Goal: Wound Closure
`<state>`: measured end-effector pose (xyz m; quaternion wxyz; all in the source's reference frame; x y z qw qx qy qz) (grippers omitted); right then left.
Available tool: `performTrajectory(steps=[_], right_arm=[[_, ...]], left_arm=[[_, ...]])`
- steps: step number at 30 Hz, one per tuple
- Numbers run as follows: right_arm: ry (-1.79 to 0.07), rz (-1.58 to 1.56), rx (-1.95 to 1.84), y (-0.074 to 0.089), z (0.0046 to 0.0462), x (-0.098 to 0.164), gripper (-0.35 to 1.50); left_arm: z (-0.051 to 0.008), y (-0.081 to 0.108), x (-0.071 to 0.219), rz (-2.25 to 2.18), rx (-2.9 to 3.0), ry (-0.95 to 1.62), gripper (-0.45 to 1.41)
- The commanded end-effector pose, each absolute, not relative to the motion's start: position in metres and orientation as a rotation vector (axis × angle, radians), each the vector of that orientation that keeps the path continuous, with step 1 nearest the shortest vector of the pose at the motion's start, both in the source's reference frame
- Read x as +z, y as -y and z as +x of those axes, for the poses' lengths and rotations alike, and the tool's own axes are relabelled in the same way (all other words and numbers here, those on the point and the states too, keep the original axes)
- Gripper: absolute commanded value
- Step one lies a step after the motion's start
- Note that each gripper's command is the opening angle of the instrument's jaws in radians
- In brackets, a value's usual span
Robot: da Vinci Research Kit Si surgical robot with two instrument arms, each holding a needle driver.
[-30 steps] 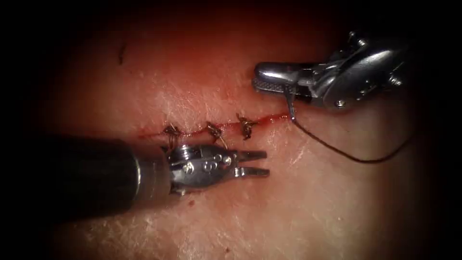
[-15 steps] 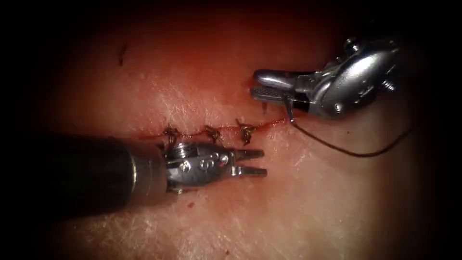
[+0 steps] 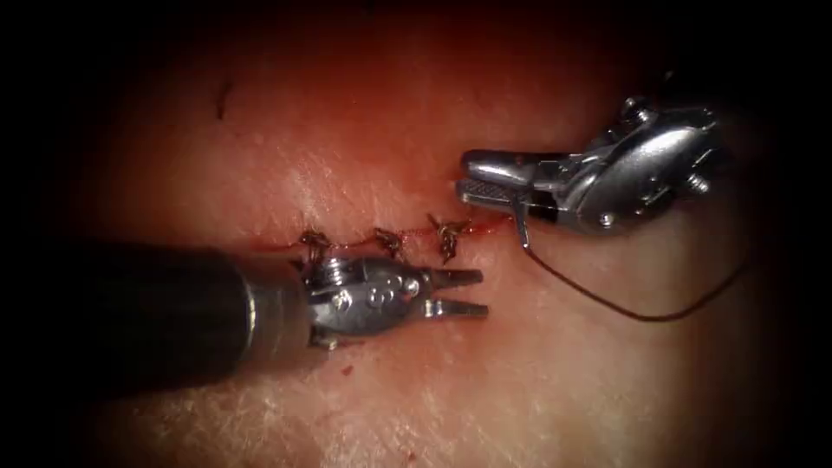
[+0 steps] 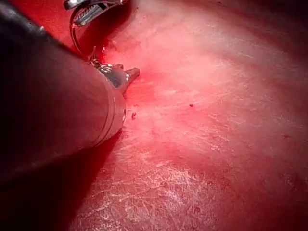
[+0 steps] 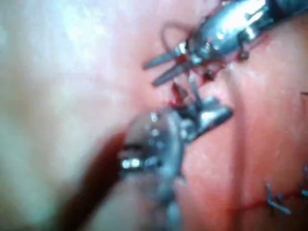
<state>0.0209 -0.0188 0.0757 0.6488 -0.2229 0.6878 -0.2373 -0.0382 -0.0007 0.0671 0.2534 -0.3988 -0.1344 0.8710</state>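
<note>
A: Item one, the left tool (image 3: 455,293)?
B: Lies at 6 o'clock of the stitched cut (image 3: 347,242), jaws spread, holding nothing, tips pointing to 3 o'clock.

A: Item two, the right tool (image 3: 485,178)?
B: At 1 o'clock of the cut's right end, jaws pressed together on the needle (image 3: 520,224). It grips near the needle's top; the visible stretch hangs toward 6 o'clock, its low end just at the tissue (image 3: 520,390) by the cut's right end. Whether the tip has entered, I cannot tell.

A: Item three, the thread (image 3: 641,312)?
B: Dark, runs from the needle's low end out toward 4 o'clock in a slack loop lying on the tissue.

A: Item four, knots (image 3: 386,240)?
B: Three along the cut, short ends standing up.

A: Handling notes?
B: Judged: needle stiff, thin, slick, apt to swivel; best held across the body, away from the tip. Thread light and limp. Tissue soft, wet with red fluid (image 3: 485,224)
</note>
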Motion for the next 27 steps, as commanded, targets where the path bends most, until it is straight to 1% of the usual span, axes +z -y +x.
performTrajectory(steps=[1,5,19,27], right_arm=[[-1.564,-0.509,-0.544,0.0199,0.0217,0.0769,-0.35],[-1.565,-0.498,-0.539,0.0211,0.0217,0.0779,-0.35],[-1.548,-0.297,-0.438,0.0233,0.0209,0.0821,-0.35],[-1.535,-0.271,-0.384,0.0225,0.0206,0.0822,-0.35]], left_arm=[[-0.0387,0.001,0.0677,-1.085,2.368,0.369,0.24],[-0.0387,0.001,0.0678,-1.085,2.368,0.368,0.24],[-0.0385,0.0011,0.0678,-1.086,2.37,0.369,0.22],[-0.0385,0.0013,0.0681,-1.088,2.377,0.363,0.22]])
